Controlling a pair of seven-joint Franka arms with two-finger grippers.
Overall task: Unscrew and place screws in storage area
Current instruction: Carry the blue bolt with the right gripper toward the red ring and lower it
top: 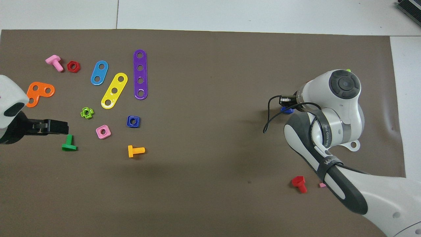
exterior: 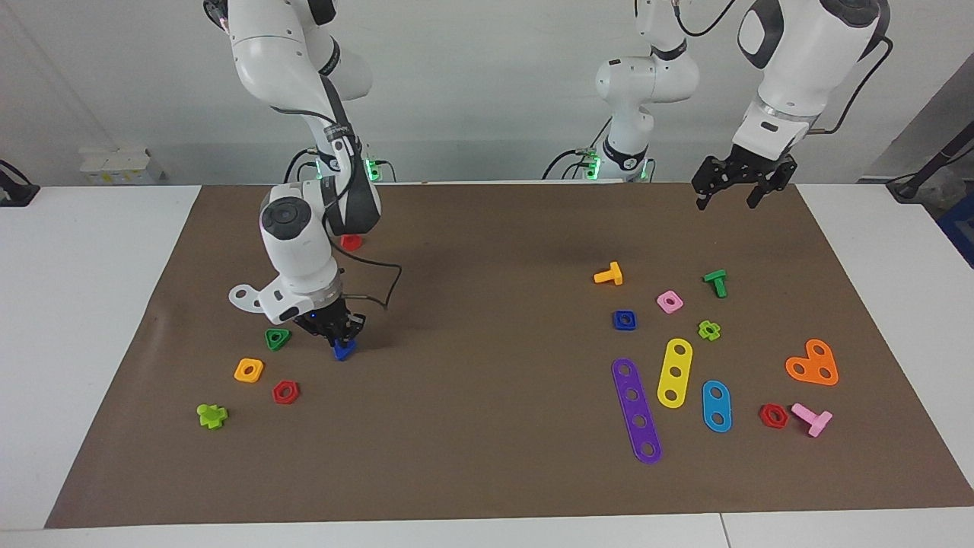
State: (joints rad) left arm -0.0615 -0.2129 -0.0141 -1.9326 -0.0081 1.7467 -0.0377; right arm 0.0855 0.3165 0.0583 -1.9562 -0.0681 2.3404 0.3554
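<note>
The royal-blue toy bolt (exterior: 343,349) is at the tips of my right gripper (exterior: 335,332), right down at the brown mat (exterior: 472,426) toward the right arm's end of the table. The fingers look shut on it. In the overhead view only a bit of the bolt (top: 287,110) shows under the right wrist; the right gripper itself is hidden there. The green triangular nut (exterior: 277,339) lies on the mat beside the bolt. My left gripper (exterior: 735,192) is open and empty, raised over the mat's edge at the left arm's end, and also shows in the overhead view (top: 54,126).
Near the bolt lie a yellow square nut (exterior: 249,370), a red hex nut (exterior: 285,392), a lime bolt (exterior: 212,415) and a red bolt (exterior: 351,242). At the left arm's end lie the blue square nut (exterior: 624,320), coloured strips, nuts and bolts.
</note>
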